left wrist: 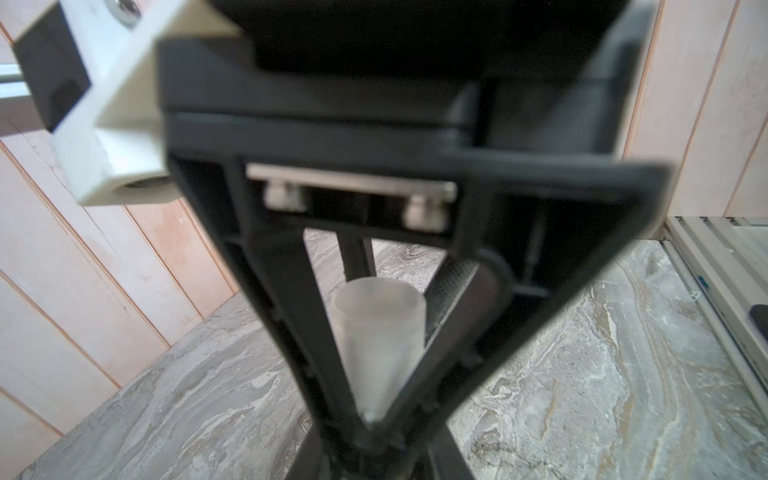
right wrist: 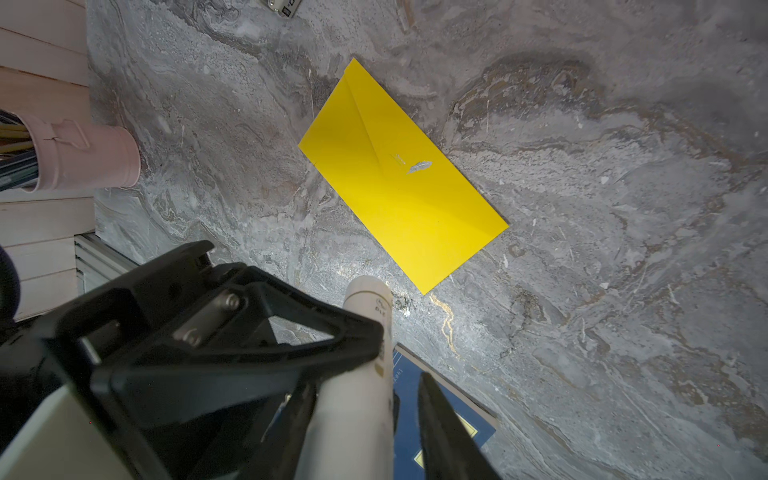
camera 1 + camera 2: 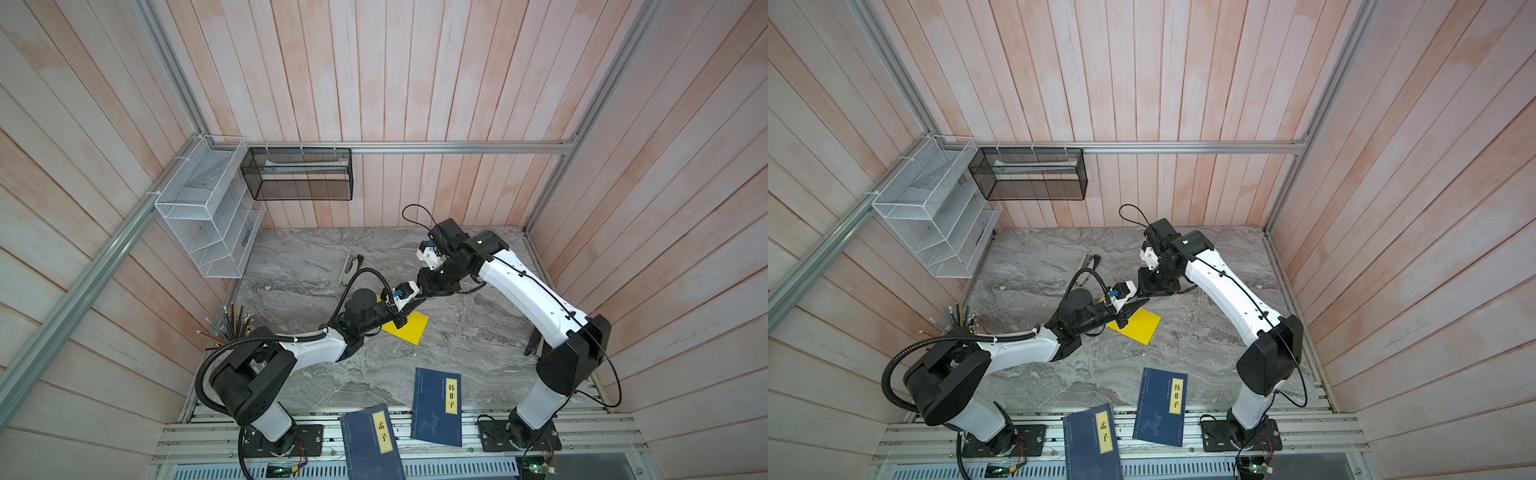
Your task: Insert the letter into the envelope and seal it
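1. Item: envelope (image 2: 407,187) — yellow, flat on the tabletop (image 2: 623,311) near its centre, at 11 o'clock from a blue book (image 3: 438,405). The flap is folded down over the body.
2. Item: letter — not on view anywhere; judged to be inside the envelope.
3. Accessory: white tube (image 2: 370,328), probably a glue stick, held in the air near the envelope.
4. The left tool (image 2: 376,343) is pinched narrowly on the tube.
5. The right tool (image 2: 365,386) has its jaws parted, with a gap showing beside the tube.
6. Outstanding: sealing. Whether the flap is stuck cannot be told.
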Robot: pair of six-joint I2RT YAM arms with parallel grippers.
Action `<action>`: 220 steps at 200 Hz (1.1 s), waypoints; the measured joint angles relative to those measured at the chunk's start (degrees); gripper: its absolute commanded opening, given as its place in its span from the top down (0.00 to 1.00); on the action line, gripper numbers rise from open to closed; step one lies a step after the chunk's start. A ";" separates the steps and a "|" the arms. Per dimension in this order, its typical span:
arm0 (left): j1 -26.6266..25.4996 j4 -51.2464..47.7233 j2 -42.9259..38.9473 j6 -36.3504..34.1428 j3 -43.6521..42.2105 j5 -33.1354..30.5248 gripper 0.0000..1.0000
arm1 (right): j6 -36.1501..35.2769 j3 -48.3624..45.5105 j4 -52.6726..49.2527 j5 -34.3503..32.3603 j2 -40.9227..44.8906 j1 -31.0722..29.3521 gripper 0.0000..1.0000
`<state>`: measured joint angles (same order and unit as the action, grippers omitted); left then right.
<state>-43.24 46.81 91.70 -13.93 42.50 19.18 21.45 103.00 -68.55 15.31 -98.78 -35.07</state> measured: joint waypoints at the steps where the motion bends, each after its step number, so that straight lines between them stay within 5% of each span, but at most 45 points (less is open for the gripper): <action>1: 0.00 0.07 0.00 0.00 0.00 0.00 1.00 | 0.04 0.11 -0.07 0.02 0.00 0.00 0.52; 61: -0.46 1.68 -0.02 -0.07 0.02 0.72 1.00 | 0.09 8.48 -2.08 -1.77 -0.55 0.35 0.39; 136: -0.79 -3.13 -2.05 -0.04 0.24 0.44 1.00 | 0.96 18.56 -1.18 -4.68 0.31 3.41 0.38; 220: -0.81 -14.05 -12.63 0.44 0.90 -6.49 1.00 | 2.95 -16.02 23.37 -6.86 20.92 11.23 0.39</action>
<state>-44.05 32.75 79.07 -13.50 43.40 12.69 24.40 86.98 -45.19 8.45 -77.87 -23.83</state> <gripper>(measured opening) 0.269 0.615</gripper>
